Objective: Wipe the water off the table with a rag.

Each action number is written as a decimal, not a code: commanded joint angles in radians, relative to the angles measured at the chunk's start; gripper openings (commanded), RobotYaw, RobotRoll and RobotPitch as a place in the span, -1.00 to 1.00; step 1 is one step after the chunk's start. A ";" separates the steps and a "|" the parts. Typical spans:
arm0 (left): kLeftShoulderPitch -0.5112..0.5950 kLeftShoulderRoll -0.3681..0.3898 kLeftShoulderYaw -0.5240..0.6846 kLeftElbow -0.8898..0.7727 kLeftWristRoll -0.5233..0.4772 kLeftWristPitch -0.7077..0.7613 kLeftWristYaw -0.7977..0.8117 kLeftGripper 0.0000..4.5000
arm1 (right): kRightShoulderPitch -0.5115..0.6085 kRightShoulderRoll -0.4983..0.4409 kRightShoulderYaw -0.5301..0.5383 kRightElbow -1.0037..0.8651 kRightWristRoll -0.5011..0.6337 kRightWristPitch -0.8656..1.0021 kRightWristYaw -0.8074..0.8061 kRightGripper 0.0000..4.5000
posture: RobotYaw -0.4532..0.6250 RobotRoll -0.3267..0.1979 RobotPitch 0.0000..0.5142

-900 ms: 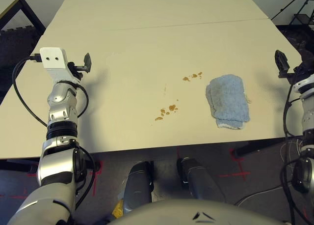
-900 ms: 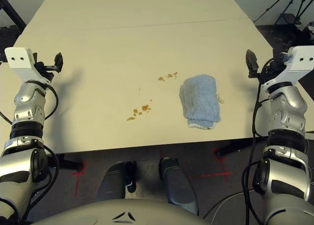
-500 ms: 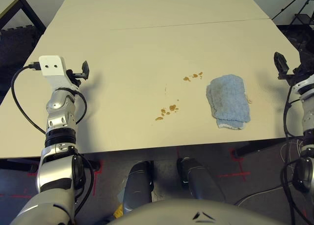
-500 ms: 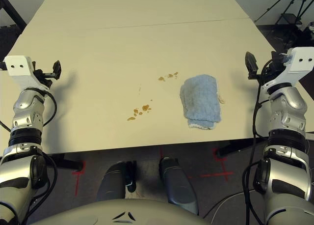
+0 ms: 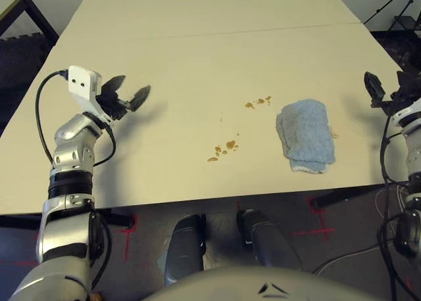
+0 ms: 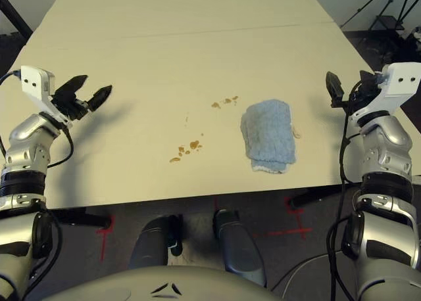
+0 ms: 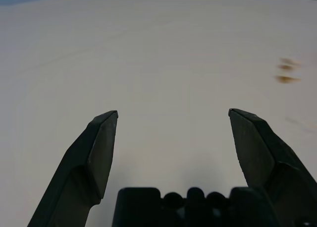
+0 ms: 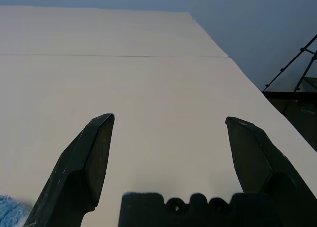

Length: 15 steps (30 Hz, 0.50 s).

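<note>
Lying flat on the bench [image 5: 197, 58], toward the robot's right and near the front edge: the rag [image 5: 306, 135], a rumpled light blue pad, long axis running roughly front to back, whitish hem showing at the near end. Resting untouched, nothing gripping it.

Sitting just beside the rag on its left: the water, in two small brownish clusters. Lying close to the rag's far left corner, the upper cluster [image 5: 258, 102]; lying further left and nearer the front edge, the lower cluster [image 5: 223, 148].

Hovering off the rag's right side, over the bench's right edge: the right claw [image 6: 334, 91], spread wide in the right wrist view and holding nothing, with a sliver of blue rag [image 8: 10, 211] peeking in at a corner of that view. Judging from this, being the nearer arm, with the rag lying inward and slightly toward the robot from it.

Hovering well apart at the bench's left side: the left claw [image 5: 127, 94], also spread wide and empty, tips pointing across toward the spill, with droplets [image 7: 286, 71] showing faintly ahead of its fingers. Standing far beyond the water from the rag, so looking the less likely arm for the pickup.
</note>
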 commanded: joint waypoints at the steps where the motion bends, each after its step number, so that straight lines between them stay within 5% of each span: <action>1: 0.002 0.041 -0.036 -0.035 -0.025 0.047 -0.132 1.00 | -0.007 -0.019 0.008 0.016 -0.012 0.022 0.009 0.99 | -0.55 0.25 -0.25; 15: 0.026 0.036 -0.051 -0.095 -0.032 0.097 -0.245 1.00 | 0.071 -0.100 0.017 -0.243 0.087 0.454 0.139 0.99 | -0.56 0.25 -0.23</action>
